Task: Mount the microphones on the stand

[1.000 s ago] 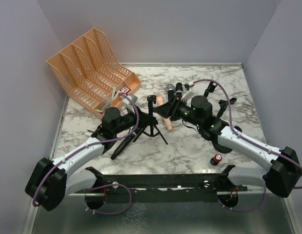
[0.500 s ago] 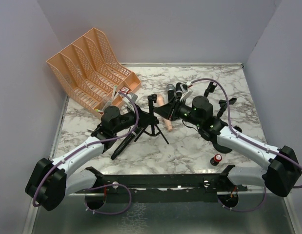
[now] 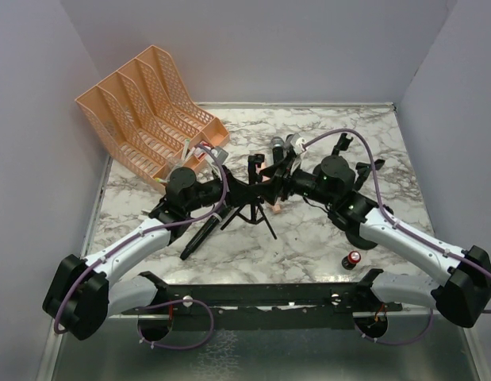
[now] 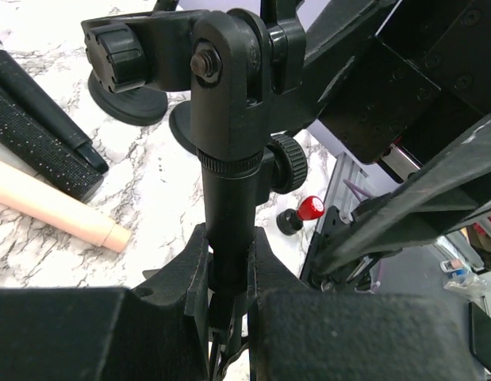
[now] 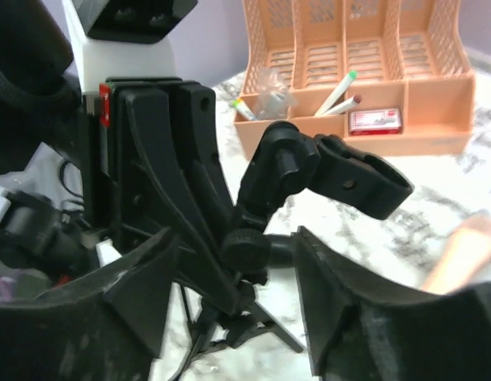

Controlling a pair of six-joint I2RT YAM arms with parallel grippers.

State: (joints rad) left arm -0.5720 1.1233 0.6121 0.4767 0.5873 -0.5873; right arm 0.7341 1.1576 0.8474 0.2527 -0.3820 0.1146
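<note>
The black tripod stand [image 3: 249, 210] stands mid-table, its clip head [image 3: 254, 163] on top. My left gripper [image 4: 229, 262] is shut on the stand's pole [image 4: 229, 198] just below the head. My right gripper [image 5: 237, 270] is open, with its fingers on either side of the stand's tightening knob [image 5: 247, 248] below the clip [image 5: 360, 184]; it holds nothing. The microphones lie on the table behind the stand: a peach-pink one [image 4: 59, 214], two black ones [image 4: 39, 147], and one with a silver mesh head [image 3: 277, 146]. The right gripper hides most of the pink one from above.
A peach desk organizer [image 3: 150, 111] holding pens sits at the back left. A small red-topped battery [image 3: 353, 259] lies near the right arm. Small black clip stands [image 3: 341, 145] sit at the back right. Grey walls enclose the marble table [image 3: 308, 238].
My right gripper has turned beside the stand's head. The left arm, still gripping the pole, has shifted the stand slightly right.
</note>
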